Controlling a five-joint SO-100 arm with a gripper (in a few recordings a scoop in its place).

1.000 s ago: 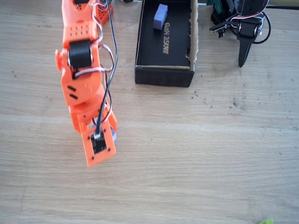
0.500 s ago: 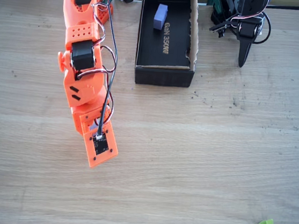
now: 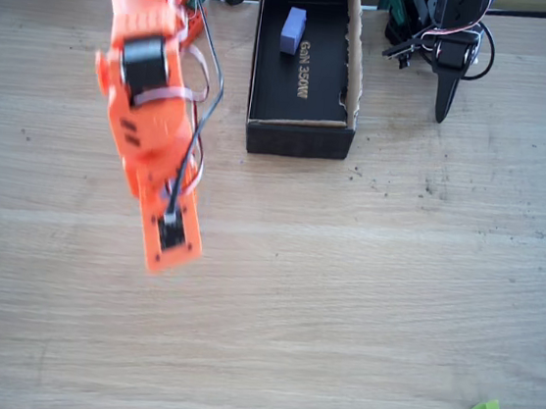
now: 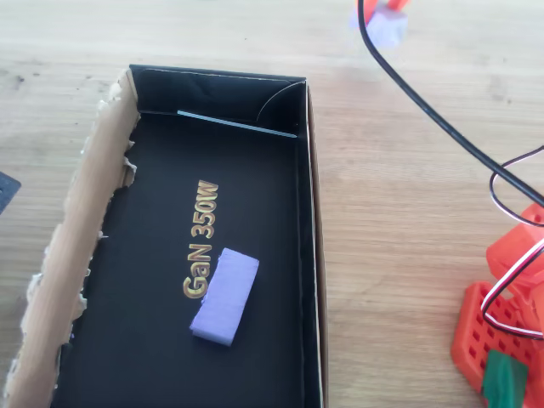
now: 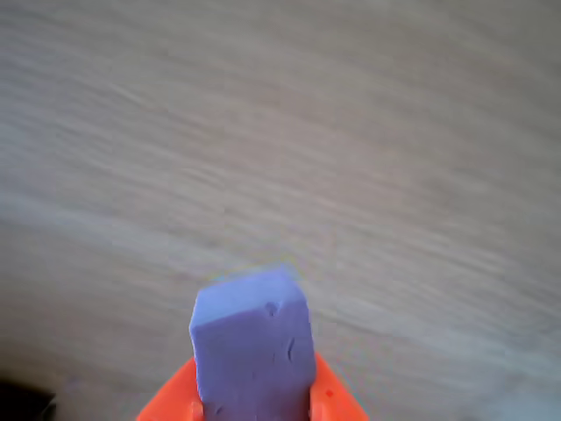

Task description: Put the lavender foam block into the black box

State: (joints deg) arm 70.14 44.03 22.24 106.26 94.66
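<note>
Pincer: the gripper [image 5: 254, 408] is clenched on the lavender foam block [image 5: 252, 344]; in the wrist view an orange finger [image 5: 171, 402] presses each side of it.
Block position: it stands between the fingers, its free end projecting past the tips over the bare wooden table [image 5: 368, 132].
Block, overhead view: a small lavender piece [image 4: 380, 25] shows at the top edge, beside the orange tips, outside the box.
Box position: the black box [image 3: 296, 136] lies apart from the pincer in the fixed view, up and to the right of it.
Box contents: a second, similar foam block [image 4: 225, 296] already lies on the box floor next to the gold lettering.
Weight: judged very light; a modest squeeze should carry it.
Stiffness: judged soft and compressible; small dents show on its face, so a hard clench would deform it.
Surface: matt foam, judged unlikely to slip.
Fragility: judged low; a short drop should not harm it.
Hold point: across the two long side faces, as at present, low on the block.
Image quality: arm and wrist view are blurred.
</note>
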